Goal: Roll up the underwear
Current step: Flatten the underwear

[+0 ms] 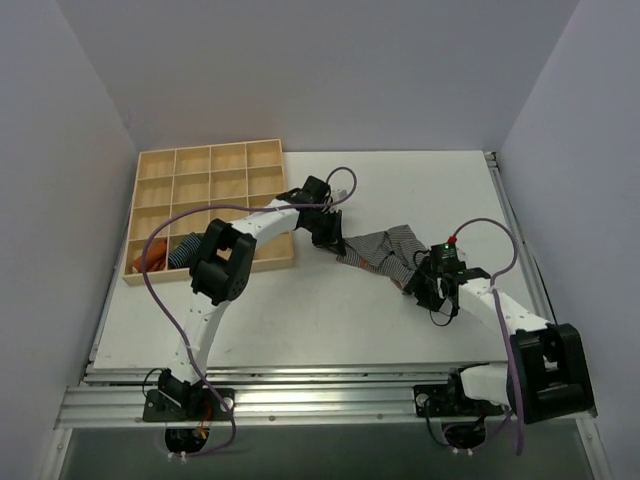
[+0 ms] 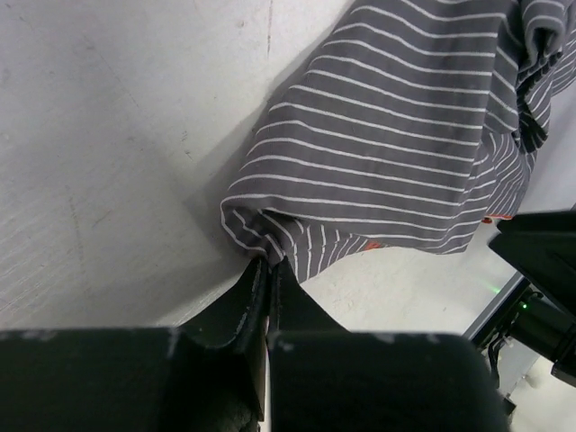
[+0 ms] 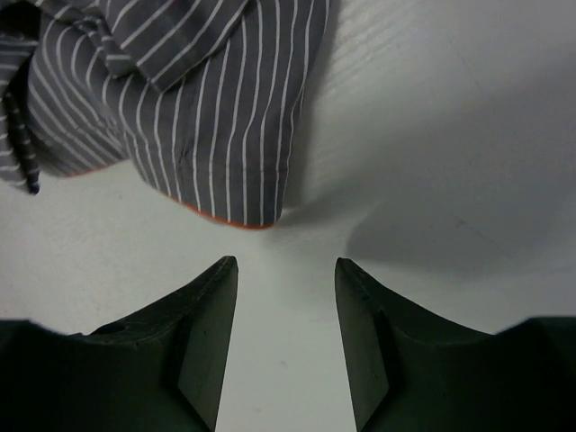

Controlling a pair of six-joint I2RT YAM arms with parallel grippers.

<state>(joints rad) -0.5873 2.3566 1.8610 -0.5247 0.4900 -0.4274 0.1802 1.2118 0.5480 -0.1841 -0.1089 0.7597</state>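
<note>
The underwear is a grey cloth with thin white stripes and an orange edge, lying crumpled in the middle of the table between both arms. In the left wrist view my left gripper is shut, its tips pinching the near folded corner of the underwear. My left gripper sits at the cloth's left end in the top view. My right gripper stands open just short of a corner of the underwear, with only bare table between its fingers. From above, the right gripper is at the cloth's right end.
A wooden tray with several compartments stands at the back left. An orange cloth and a blue striped roll lie in its near-left cells. The right arm's wrist shows at the right of the left wrist view.
</note>
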